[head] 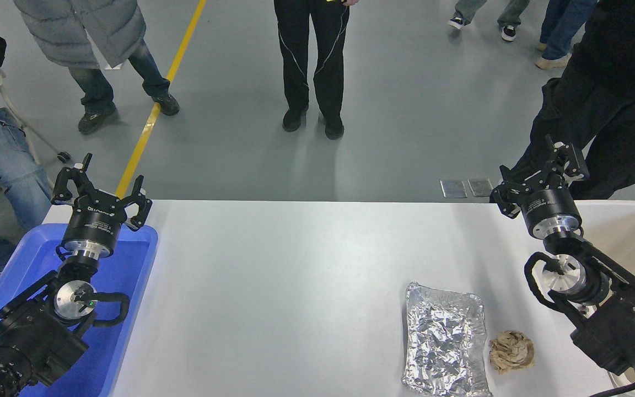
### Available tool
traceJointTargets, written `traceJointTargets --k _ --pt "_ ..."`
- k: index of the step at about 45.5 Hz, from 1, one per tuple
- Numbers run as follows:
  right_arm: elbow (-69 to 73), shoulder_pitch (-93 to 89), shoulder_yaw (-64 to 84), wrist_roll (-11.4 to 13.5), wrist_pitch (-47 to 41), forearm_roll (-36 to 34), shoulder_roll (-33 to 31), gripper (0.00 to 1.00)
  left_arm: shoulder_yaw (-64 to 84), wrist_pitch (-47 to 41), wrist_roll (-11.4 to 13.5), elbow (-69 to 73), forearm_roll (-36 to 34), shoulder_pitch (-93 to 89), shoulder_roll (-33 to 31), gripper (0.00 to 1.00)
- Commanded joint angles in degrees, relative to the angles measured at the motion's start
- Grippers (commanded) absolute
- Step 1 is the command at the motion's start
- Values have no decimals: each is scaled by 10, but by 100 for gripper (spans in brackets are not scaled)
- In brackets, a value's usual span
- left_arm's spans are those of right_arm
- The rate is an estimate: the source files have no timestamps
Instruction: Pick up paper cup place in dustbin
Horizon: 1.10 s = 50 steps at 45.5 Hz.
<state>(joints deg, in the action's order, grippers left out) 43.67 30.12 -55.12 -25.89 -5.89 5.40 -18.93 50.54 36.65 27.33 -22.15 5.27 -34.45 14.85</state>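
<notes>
Here, right gripper (538, 172) empty above the table's far edge, dustbin (634, 231) beside it.

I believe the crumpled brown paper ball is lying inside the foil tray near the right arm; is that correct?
Not quite: the head view shows the paper ball lying on the table just right of the foil tray, not inside it. It is indeed near the right arm.

Pale lettering runs around the collar of the left gripper (101, 192) above the blue tray (130, 286), and likewise on the right gripper (538, 175); both too small to read.
</notes>
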Motion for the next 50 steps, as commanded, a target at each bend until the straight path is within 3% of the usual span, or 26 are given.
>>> traceJointTargets --k 1,34,43,50 --pt "0 -1 0 0 0 0 3 100 1 0 0 -1 0 0 0 98" --pt "-2 -2 1 0 1 0 5 100 0 0 1 0 0 0 0 98" --pt "22 -16 66 12 3 -12 -59 100 0 -1 0 0 0 0 0 98" --pt "90 29 236 9 4 -101 -168 100 1 0 1 0 0 0 0 98"
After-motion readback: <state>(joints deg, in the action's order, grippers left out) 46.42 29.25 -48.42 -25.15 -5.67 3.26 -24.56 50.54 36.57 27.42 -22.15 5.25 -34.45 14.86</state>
